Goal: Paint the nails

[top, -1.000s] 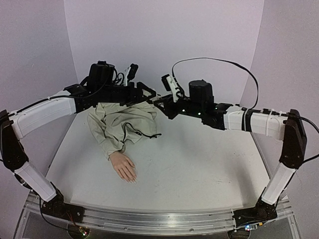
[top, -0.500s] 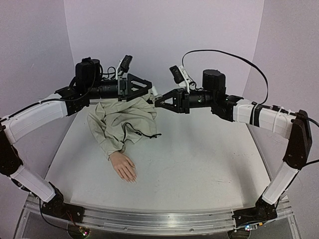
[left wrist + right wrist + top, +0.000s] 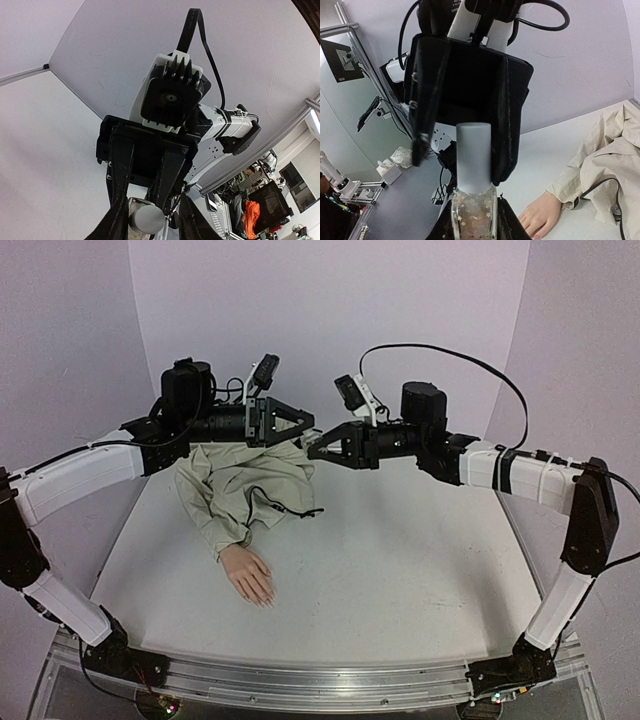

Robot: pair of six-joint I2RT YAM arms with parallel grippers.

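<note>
Nearest me, on the white surface (image 3: 400,560), lay the flesh-pink mannequin hand (image 3: 247,574), palm down and left of centre. Its tiny pale nails (image 3: 266,601) tipped fingers that pointed toward the near edge and a little to the robot's right. The long axis ran back from those tips to the cuff.

The nails looked hard, smooth and small, a target for a light brush, not for gripping. The hand itself seemed light and liable to slide, so I reckoned any steadying belonged at the wrist or cuff.

Behind it the crumpled beige fabric jacket (image 3: 245,485) spread toward the back. Farther off, raised above the jacket's far end, the two claws met nose to nose. The right claw (image 3: 314,449) was closed on a small clear glass bottle flecked with stars (image 3: 472,212). The left claw (image 3: 306,431) stood partly open, its jaws straddling the bottle's grey cylindrical cap (image 3: 473,150) with a gap showing on one side.
</note>
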